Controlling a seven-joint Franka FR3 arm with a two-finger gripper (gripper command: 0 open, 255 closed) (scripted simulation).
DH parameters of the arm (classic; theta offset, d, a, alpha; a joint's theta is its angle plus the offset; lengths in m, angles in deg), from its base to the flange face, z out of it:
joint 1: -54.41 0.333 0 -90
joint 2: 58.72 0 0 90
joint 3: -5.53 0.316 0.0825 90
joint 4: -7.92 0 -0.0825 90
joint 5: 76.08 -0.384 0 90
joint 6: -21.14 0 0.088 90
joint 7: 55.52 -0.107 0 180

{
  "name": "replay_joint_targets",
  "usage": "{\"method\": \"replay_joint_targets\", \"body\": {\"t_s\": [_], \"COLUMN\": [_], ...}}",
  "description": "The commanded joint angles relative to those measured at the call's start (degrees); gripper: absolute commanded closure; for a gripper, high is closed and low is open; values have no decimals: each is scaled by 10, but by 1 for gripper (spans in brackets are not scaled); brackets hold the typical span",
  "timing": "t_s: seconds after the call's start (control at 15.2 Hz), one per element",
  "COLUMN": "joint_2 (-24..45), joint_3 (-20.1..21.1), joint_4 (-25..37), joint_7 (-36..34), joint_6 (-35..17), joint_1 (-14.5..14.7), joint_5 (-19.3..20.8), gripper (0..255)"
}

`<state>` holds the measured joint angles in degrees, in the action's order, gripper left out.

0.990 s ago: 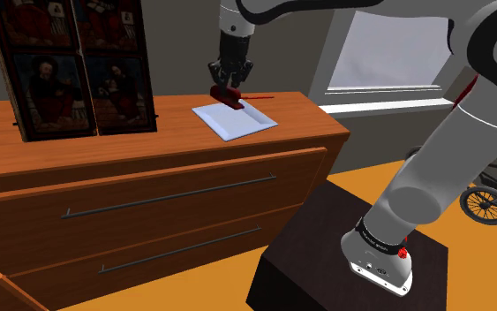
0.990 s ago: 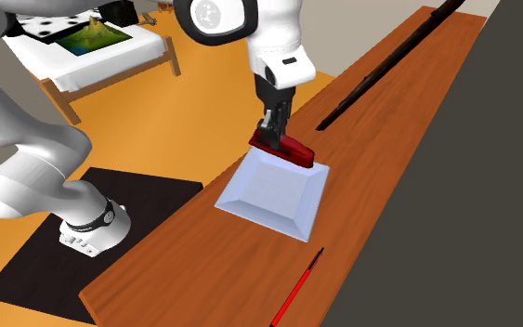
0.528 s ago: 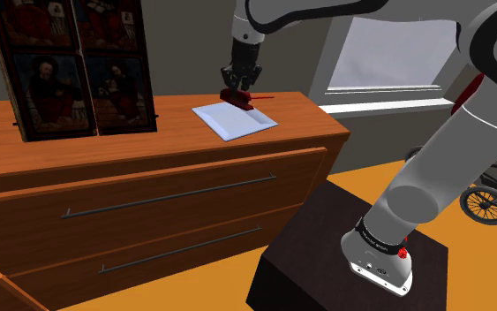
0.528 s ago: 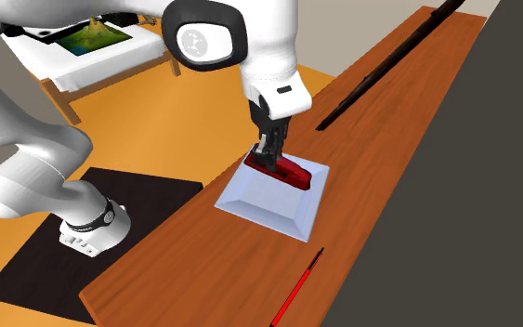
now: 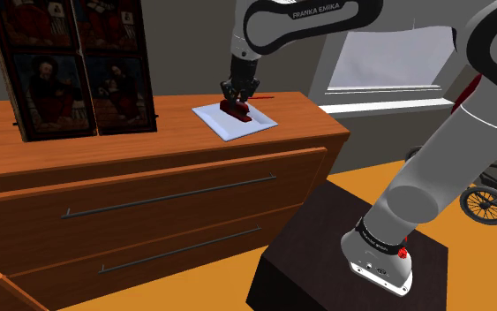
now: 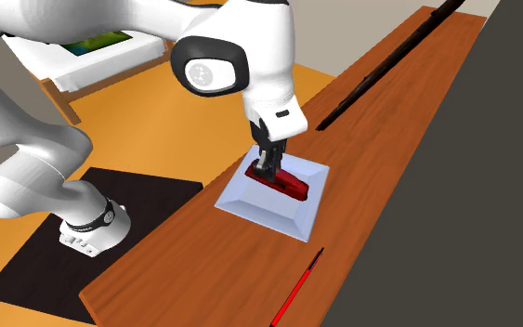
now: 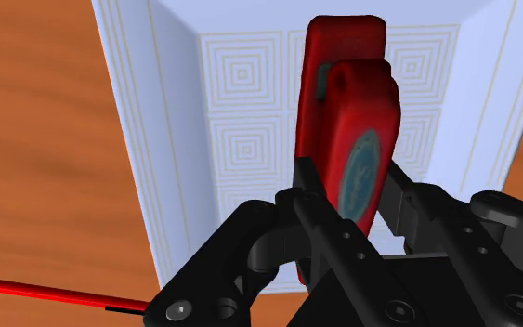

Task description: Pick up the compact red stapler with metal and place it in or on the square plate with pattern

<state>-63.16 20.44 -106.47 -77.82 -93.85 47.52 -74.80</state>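
The only writing that can be read is the brand name FRANKA EMIKA. It stands in light capital letters on a black band of the forearm link of the arm (image 5: 317, 18). In the shoulder view that link hangs above the square plate (image 5: 229, 130) and a little to its right. In the wrist view the red stapler (image 7: 361, 102) over the same plate bears an oval blue-green label (image 7: 359, 176) on its upper face, but whatever is printed there is too faint to make out.
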Motion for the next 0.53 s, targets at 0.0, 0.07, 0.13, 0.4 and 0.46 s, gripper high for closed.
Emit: {"method": "replay_joint_targets", "body": {"t_s": [0.0,0.07,0.13,0.4,0.46], "joint_2": [3,4,4,4,4], "joint_3": [0,0,1,1,1], "joint_4": [-13,-16,-16,-16,-16], "joint_7": [-1,-2,-2,-2,-2], "joint_6": [-16,-20,-20,-20,-20], "joint_1": [0,0,0,0,0], "joint_5": [1,1,1,1,1], "gripper": [255,255,255,255,255]}}
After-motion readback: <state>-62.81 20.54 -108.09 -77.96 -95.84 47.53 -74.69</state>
